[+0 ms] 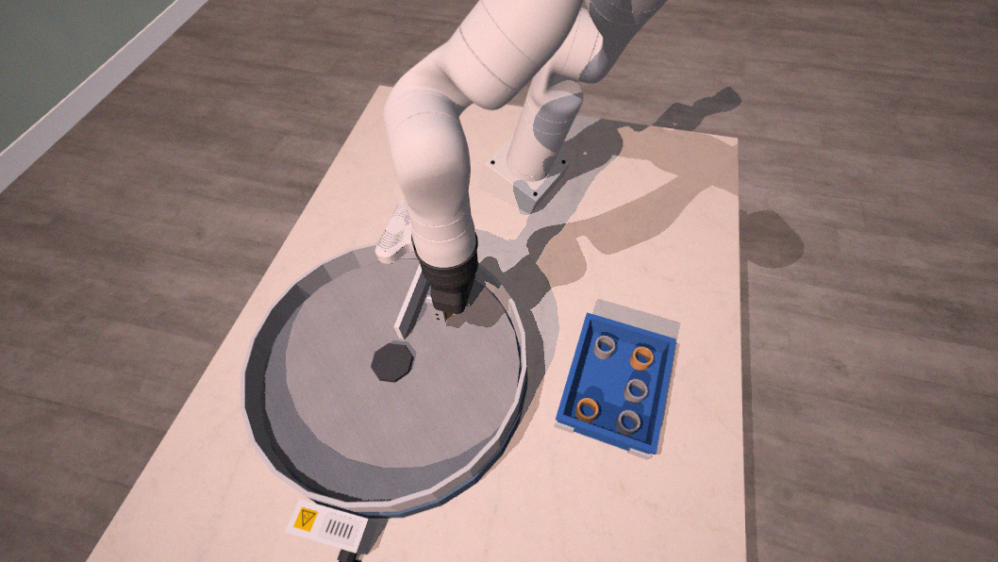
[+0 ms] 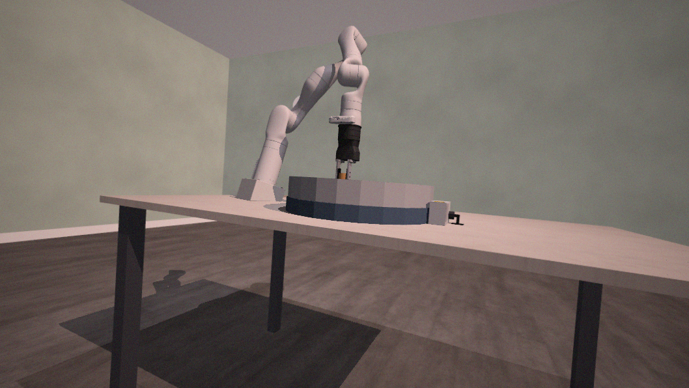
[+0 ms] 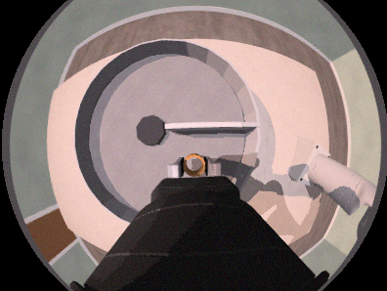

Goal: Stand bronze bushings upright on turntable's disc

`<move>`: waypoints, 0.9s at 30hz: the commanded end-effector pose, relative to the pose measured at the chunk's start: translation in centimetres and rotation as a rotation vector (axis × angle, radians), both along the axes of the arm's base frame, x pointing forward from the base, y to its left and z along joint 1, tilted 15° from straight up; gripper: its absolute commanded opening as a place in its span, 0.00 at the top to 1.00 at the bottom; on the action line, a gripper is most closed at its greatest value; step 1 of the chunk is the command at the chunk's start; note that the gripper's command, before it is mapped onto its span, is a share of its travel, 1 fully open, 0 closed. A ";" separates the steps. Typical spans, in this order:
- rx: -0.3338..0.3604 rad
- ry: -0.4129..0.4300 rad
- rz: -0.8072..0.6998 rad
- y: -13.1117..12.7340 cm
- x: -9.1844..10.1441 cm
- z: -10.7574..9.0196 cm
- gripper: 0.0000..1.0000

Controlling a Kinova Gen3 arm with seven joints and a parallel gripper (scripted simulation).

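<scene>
My gripper [image 1: 450,317] is shut on a bronze bushing [image 3: 193,164] and holds it low over the far right part of the turntable's grey disc [image 1: 398,376], beside the raised bar [image 1: 411,301] that runs out from the dark hub [image 1: 392,361]. From the side the bushing [image 2: 342,175] shows between the fingers just above the rim; I cannot tell if it touches the disc. The blue crate [image 1: 618,382] on the right holds two bronze bushings [image 1: 641,357] [image 1: 587,408] and three steel ones [image 1: 605,345] [image 1: 635,389] [image 1: 628,421], all upright.
The turntable has a raised rim [image 1: 279,446] around the disc. A white box with a warning label [image 1: 326,524] sits at its near edge. The arm's base [image 1: 528,171] stands at the far end of the table.
</scene>
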State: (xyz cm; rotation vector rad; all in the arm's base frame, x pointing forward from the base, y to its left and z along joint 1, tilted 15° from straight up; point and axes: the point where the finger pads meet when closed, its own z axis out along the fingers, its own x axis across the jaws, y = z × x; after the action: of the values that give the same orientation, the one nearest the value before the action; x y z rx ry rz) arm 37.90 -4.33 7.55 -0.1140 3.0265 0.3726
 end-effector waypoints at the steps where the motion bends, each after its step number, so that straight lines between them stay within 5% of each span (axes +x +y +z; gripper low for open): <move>1: 0.000 0.004 -0.001 0.0 -0.1 -0.4 1.00; 27: 0.000 0.004 -0.001 0.8 0.2 -3.5 1.00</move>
State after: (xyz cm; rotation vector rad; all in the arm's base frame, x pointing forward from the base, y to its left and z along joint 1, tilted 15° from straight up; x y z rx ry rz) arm 38.11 -3.45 4.15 -0.1142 3.0282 0.3734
